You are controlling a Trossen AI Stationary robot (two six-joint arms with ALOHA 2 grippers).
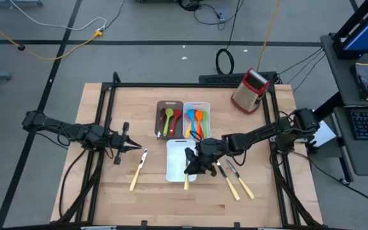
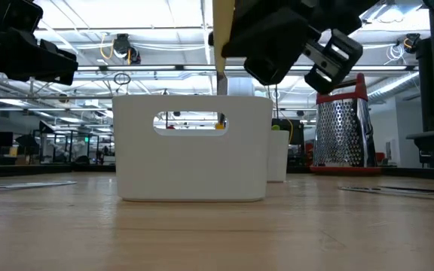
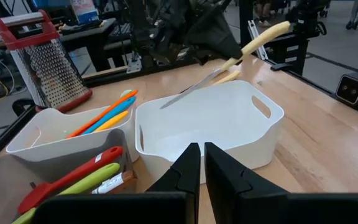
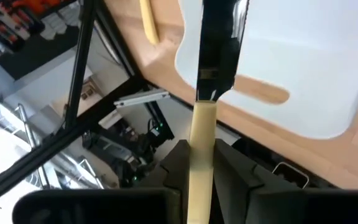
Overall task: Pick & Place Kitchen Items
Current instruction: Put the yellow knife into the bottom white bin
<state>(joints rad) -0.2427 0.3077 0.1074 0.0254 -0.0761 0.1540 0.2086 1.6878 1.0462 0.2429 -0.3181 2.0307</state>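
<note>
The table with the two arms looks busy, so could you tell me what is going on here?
The right gripper holds a cream-handled knife above the empty white bin, blade tilted down into it. The left gripper waits shut to the left, holding nothing. Behind, a brown tray and a white tray already hold coloured spoons and spatulas. Three more knives lie on the table: one to the left and two to the right. A box grater stands at the back.

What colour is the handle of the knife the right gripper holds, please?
Cream handle; right wrist view shows it best.
</note>
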